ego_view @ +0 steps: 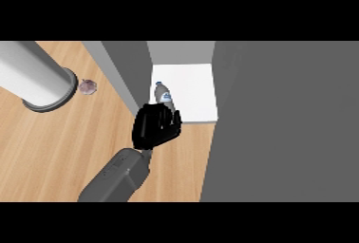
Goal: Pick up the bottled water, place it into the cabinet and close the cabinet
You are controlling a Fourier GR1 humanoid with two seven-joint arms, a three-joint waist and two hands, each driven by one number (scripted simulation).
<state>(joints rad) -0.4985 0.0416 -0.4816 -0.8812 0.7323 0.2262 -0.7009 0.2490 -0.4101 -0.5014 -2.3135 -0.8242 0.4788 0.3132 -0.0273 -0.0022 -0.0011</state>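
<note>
1. Bottled water point(163, 93) was seen upright on the white cabinet point(189, 90) shelf, at twelve o'clock from the hand.
2. One hand point(157, 126), on a forearm entering at six o'clock, was curled around the bottle's lower part.
3. Which side it belonged to could not be told.
4. A small round object point(88, 87) lay on the wooden table point(56, 152) at ten o'clock.

The wooden counter point(49, 147) is carrying a grey cylinder point(35, 78) and a small roundish object point(88, 86), both lying left of the fingers point(168, 124). The white cabinet shelf point(193, 90) is bearing the bottled water point(163, 94), standing with its lower part within the hand.
</note>
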